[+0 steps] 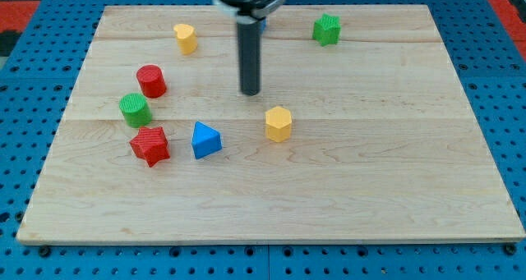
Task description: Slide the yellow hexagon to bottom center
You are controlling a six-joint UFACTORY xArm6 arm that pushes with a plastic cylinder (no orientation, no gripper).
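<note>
A pale wooden board (345, 190) is seen lying on a blue pegboard surface (16, 107), with eight small blocks spread over its upper and left parts. The dark rod is seen coming down from the view's top, and my tip (250, 93) is set on the board a little above the middle. No gripper is fitted to the arm, so no open or closed state can be told — only a plain rod end is shown.

The yellow hexagon (279, 123) is found just below my tip and slightly toward the view's right; a small gap of bare wood is seen between them, so they are apart, not touching. The hexagon is placed near the board's middle, well above the bottom edge.

To the view's left of the hexagon, a blue triangle (205, 140) is seen, and just beside that a red star (150, 144). Above the star a green cylinder (134, 110) is placed, and above that — close by — a red cylinder (151, 80). A second yellow block (186, 38), shaped like a heart, is seen near the top edge, left of the rod. A green star (326, 29) is set near the top edge, right of the rod.
</note>
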